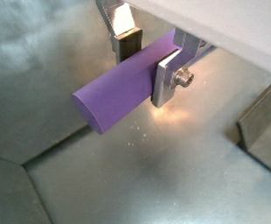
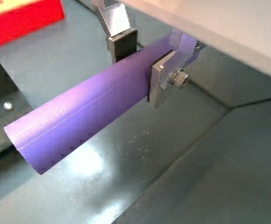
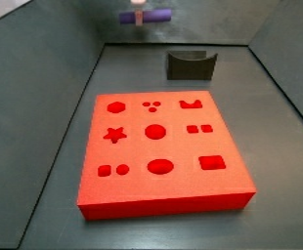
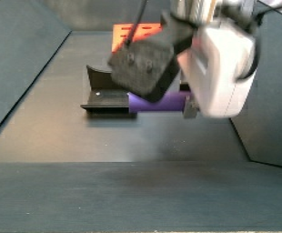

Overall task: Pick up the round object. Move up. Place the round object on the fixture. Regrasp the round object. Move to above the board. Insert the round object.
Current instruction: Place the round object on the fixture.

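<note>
1. Right now my gripper [image 1: 149, 63] pinches the round object [image 1: 124, 92] crosswise between its silver plates, holding it off the floor; in a side view the purple peg [image 3: 147, 16] hangs at the far end of the enclosure, beyond the fixture [image 3: 190, 65] and well apart from the board [image 3: 159, 152]
2. Judging by that, I take the step in hand to be the carry toward the fixture, with the insertion not yet begun
3. My main worry is the grip: the fingers [image 2: 160, 79] clamp the peg [image 2: 86, 109] a little off its middle, so a longer length overhangs on one side. A quick stop could let it pivot or creep between the pads
4. A tilted peg could miss the curved notch of the fixture [image 4: 105, 93] and roll off onto the floor
5. Coming down too low, the overhanging end could strike the fixture or the wall
6. Below lies a dull grey metal floor [image 1: 149, 175], scuffed and catching a glare spot under the gripper; sloped grey walls [image 3: 50, 68] close it in, leaving little room at the far end
</note>
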